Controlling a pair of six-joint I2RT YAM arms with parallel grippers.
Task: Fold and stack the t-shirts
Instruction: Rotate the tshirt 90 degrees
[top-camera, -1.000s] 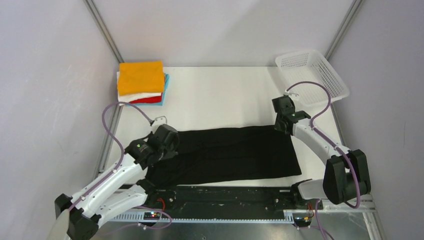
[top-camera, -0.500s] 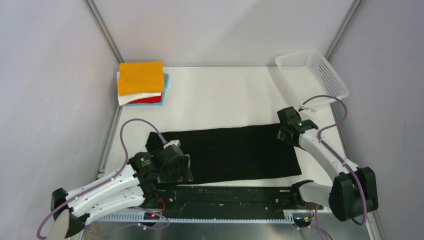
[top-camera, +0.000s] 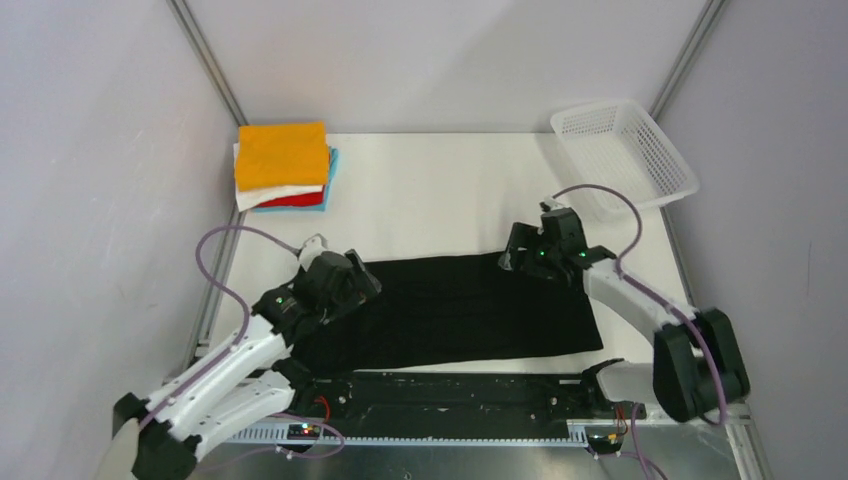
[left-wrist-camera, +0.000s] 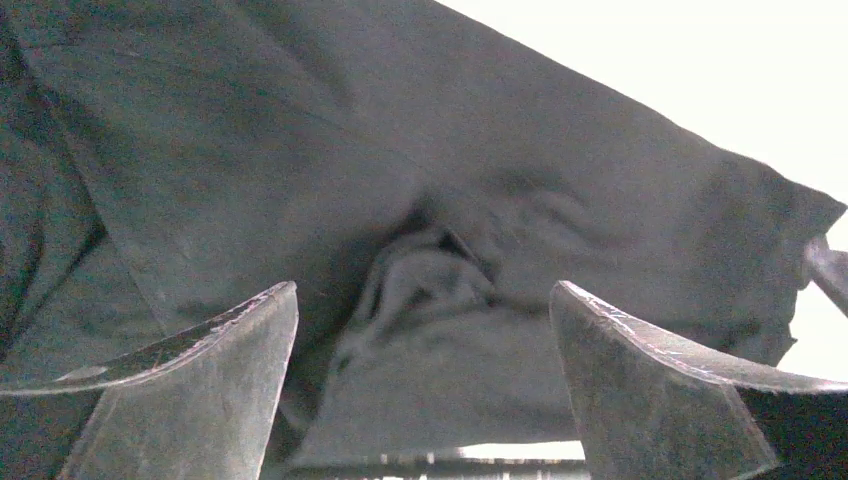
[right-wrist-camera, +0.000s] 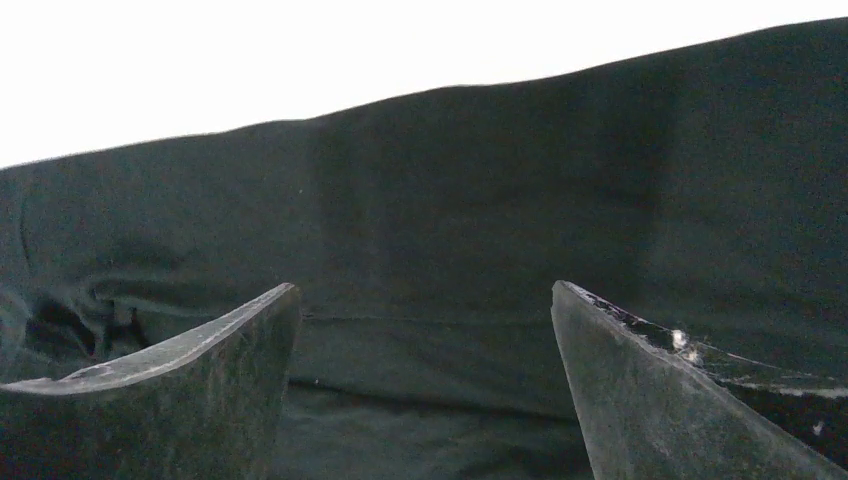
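Starting nearest the bases, at the left gripper (top-camera: 348, 283): spread wide, holding nothing, poised low over the left end of the black tee (top-camera: 470, 310), above a small rumple of bunched cloth that shows between the fingers (left-wrist-camera: 200, 370) in the left wrist view. Spread flat as one long band across the near part of the table (top-camera: 440, 190), that tee, with its long axis running left to right and its short axis near to far. Crumpled at the left end and partly hidden under the arm; squared off at the right end.

Moving a little farther out, to the right gripper (top-camera: 520, 256): likewise wide open and empty, sitting at the band's far edge, right of its middle, with smooth black cloth below and bare table beyond in the right wrist view.

Judging from this, calls for a fold across the long axis, one end carried over the other. Left arm nearer the left end, right arm nearer the right, so a pinch from each side looks natural.

Going farthest: folded stack at the far-left corner, well apart from the tee, with orange shirt (top-camera: 283, 153) on top and white shirt (top-camera: 265, 193), red shirt (top-camera: 295, 199) and light-blue shirt (top-camera: 331, 165) beneath. Nearer the left arm, so probably that arm's carry. At the far right, white basket (top-camera: 622, 104).
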